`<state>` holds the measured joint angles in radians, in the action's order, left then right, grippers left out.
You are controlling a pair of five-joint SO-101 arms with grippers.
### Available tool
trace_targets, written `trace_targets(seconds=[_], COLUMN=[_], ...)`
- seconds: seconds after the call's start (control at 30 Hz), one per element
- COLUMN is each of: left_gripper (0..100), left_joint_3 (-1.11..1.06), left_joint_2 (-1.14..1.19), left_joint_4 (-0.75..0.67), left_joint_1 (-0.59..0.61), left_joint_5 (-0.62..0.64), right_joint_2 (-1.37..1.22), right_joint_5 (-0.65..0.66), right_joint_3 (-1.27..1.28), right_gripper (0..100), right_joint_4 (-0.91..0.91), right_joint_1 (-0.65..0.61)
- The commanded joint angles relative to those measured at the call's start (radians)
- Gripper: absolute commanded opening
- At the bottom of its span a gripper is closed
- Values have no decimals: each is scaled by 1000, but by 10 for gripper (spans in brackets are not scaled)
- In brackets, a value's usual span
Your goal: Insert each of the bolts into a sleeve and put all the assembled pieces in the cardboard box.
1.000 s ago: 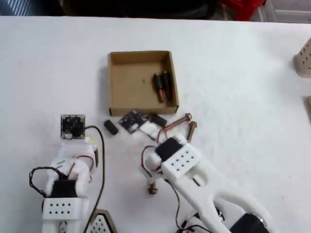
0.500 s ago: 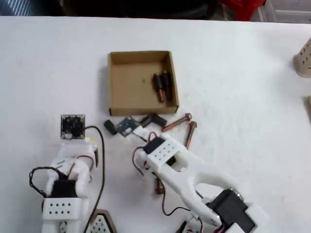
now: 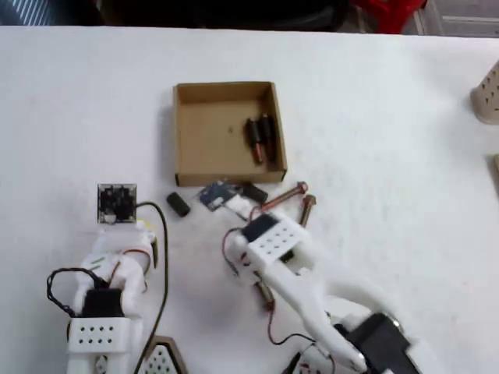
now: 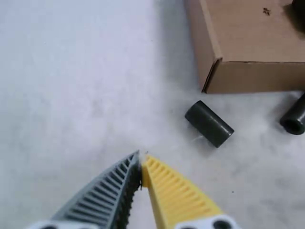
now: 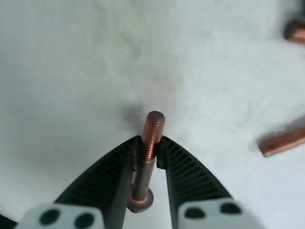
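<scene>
Right gripper (image 5: 148, 141) clamped on a copper bolt (image 5: 153, 125), left gripper (image 4: 141, 160) closed at lower left, black sleeve (image 3: 178, 205) just below the cardboard box (image 3: 210, 132), two assembled pieces (image 3: 260, 139) inside its right side.

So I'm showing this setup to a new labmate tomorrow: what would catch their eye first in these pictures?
Most likely the copper bolt clamped between the black fingers of the right gripper. Next comes the cardboard box mid-table, with dark assembled pieces lying by its wall on the high view's right. A black sleeve also lies loose just ahead of the shut left gripper.
</scene>
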<state>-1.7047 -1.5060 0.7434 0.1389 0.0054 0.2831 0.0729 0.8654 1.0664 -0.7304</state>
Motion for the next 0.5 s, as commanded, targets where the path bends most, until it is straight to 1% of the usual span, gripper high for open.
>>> trace_targets(seconds=[0.0, 0.17, 0.23, 0.33, 0.47], left_gripper=[24, 24, 24, 24, 24], left_joint_3=[5, 5, 5, 5, 5], left_joint_2=[-12, -12, -12, -12, -12], left_joint_4=[-20, -18, -17, -17, -15], left_joint_1=[-8, -8, -8, -8, -8], left_joint_5=[-8, -8, -8, -8, -8], right_joint_2=[194, 351, 387, 398, 398], right_joint_5=[-9, -8, 37, 178, 474], right_joint_3=[-9, -11, -18, -26, -28], right_gripper=[17, 17, 17, 17, 17], right_joint_4=[53, 47, 47, 47, 47], right_joint_1=[131, 348, 426, 507, 544])
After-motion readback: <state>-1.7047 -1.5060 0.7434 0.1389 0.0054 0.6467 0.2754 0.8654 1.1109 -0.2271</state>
